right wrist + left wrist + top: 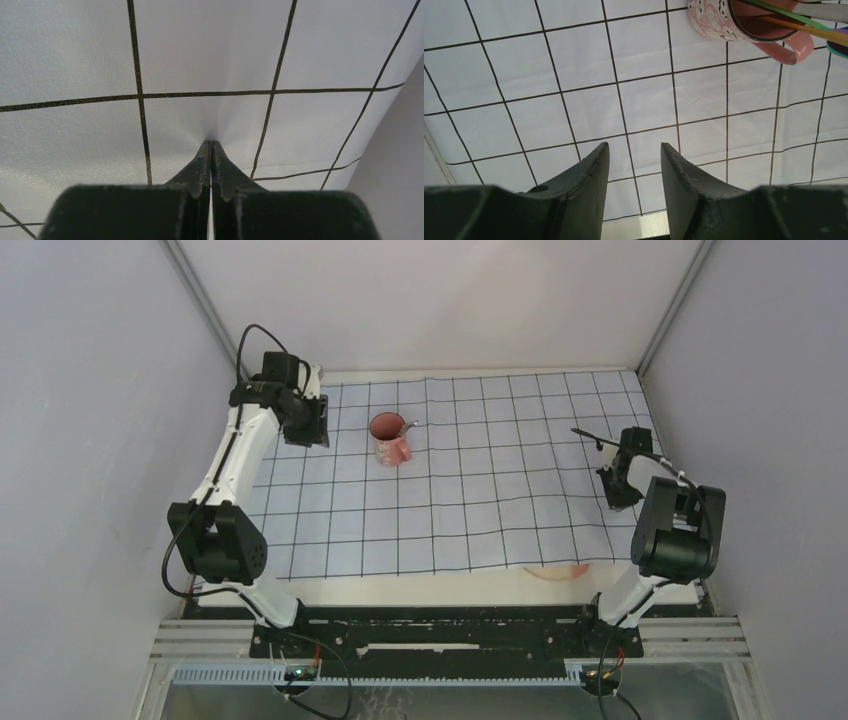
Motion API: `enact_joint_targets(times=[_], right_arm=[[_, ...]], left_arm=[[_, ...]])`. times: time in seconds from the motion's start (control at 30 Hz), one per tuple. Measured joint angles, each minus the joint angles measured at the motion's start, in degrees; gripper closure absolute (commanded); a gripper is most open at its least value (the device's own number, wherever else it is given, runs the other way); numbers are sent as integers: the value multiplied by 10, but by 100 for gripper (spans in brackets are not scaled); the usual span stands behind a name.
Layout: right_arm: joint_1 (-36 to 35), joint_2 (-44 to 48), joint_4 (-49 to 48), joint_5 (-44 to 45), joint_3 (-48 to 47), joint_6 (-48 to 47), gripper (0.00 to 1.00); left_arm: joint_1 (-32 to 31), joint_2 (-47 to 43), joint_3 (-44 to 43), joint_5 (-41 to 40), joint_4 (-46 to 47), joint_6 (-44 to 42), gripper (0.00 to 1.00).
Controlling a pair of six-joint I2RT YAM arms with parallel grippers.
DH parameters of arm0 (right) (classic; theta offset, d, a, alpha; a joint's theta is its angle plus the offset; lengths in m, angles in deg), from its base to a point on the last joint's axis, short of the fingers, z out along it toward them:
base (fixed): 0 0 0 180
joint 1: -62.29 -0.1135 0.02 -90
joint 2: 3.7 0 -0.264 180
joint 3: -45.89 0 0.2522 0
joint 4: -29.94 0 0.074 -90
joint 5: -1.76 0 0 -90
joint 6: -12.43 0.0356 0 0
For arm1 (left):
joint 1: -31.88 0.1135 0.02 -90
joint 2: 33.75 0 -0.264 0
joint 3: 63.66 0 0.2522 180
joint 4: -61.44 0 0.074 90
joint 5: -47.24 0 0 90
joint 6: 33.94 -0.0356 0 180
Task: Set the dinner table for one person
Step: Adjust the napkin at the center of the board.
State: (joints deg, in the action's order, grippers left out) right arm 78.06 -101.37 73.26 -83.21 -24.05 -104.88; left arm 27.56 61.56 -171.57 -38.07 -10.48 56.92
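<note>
Grey enclosure walls surround a large cream-white rectangular bench (400,588), most of it covered by a pale-blue black-gridded cloth (470,490).

Right end effector (210,144): closed at the right of the frame. The cloth puckers to its tips, so it appears to pinch a fold.

Left end effector (634,146): open and empty, upper left, just beside a pink patterned mug (390,440) that holds cutlery.

Judged step: straightening the cloth. The pull should be low, even and outward, gentle enough that the mug does not tip.

The bench lies directly under both end effectors, with only bare strips showing at the upper and lower cloth edges.
</note>
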Motion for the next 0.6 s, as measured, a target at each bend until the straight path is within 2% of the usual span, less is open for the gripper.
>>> enact_joint_targets(times=[0.6], right_arm=[[43,78,6,7,87,-52,100]], left_arm=[[0,-30,47,5,1,-14,53]])
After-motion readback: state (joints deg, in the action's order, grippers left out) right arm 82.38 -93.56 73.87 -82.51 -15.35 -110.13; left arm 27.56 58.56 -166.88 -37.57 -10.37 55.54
